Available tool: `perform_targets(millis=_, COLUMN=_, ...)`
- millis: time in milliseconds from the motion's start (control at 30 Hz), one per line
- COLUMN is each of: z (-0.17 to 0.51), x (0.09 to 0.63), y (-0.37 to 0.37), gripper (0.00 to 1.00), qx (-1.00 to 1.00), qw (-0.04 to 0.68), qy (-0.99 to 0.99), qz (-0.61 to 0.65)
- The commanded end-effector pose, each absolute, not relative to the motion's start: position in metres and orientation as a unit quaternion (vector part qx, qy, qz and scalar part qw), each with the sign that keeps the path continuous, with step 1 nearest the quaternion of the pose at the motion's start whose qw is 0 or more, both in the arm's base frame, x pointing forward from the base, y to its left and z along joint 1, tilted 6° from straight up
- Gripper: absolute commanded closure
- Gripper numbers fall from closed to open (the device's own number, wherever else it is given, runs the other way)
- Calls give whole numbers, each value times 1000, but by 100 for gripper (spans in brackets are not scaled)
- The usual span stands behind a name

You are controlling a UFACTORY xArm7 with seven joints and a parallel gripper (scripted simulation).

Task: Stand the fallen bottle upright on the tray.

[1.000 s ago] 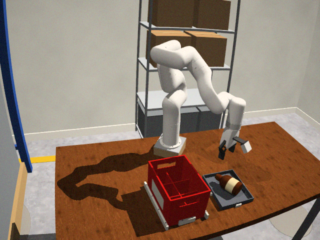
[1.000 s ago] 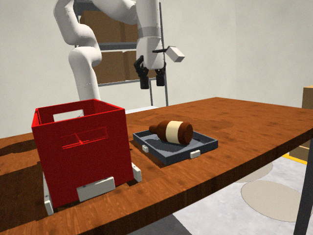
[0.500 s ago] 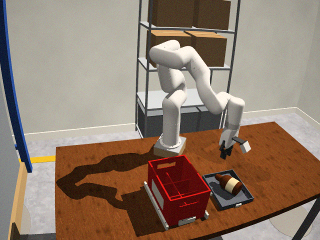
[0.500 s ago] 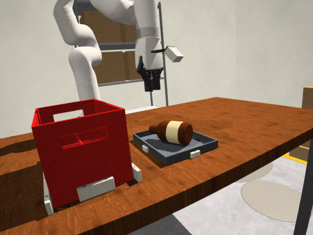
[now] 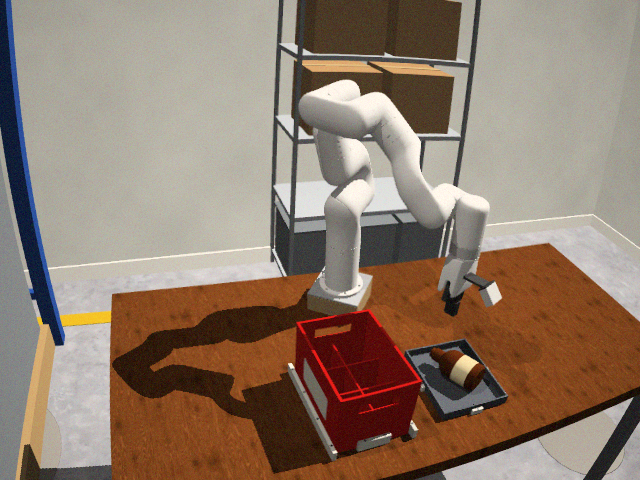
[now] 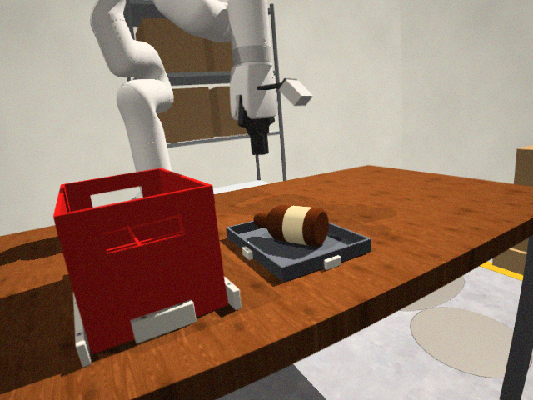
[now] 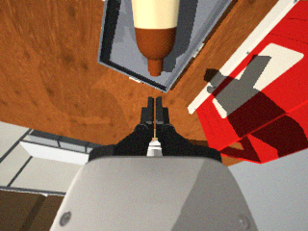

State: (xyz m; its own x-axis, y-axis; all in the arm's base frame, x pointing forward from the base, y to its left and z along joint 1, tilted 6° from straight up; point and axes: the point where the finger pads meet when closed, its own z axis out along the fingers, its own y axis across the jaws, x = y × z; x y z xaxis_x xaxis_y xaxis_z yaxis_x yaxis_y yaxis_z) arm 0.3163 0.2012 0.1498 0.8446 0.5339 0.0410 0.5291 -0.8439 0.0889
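Observation:
A brown bottle (image 5: 459,367) with a cream label lies on its side on the grey tray (image 5: 454,384), its neck toward the back of the table. It also shows in the exterior view (image 6: 295,223) on the tray (image 6: 299,247) and at the top of the wrist view (image 7: 155,29). My gripper (image 5: 451,305) hangs above the table behind the tray, clear of the bottle. Its fingers are shut with nothing between them, as the exterior view (image 6: 259,146) and the wrist view (image 7: 156,108) show.
A red crate (image 5: 356,377) with inner dividers stands just left of the tray on white brackets; it also shows in the exterior view (image 6: 140,253). A metal shelf with cardboard boxes (image 5: 372,77) stands behind the table. The table's front edge runs close to the tray.

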Motion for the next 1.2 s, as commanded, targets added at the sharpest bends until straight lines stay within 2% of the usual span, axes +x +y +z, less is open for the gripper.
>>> perform_targets(millis=0, z=151, x=317, y=202, gripper=100, qx=960, qw=36, qy=277, qz=34)
perform_targets(millis=633, z=151, x=317, y=202, gripper=100, qx=960, qw=36, qy=277, qz=34)
perform_targets(millis=667, z=151, x=317, y=202, gripper=35, qx=960, qw=36, qy=277, qz=34)
perform_targets(millis=1167, z=151, x=317, y=202, gripper=35, qx=960, qw=36, qy=277, qz=34)
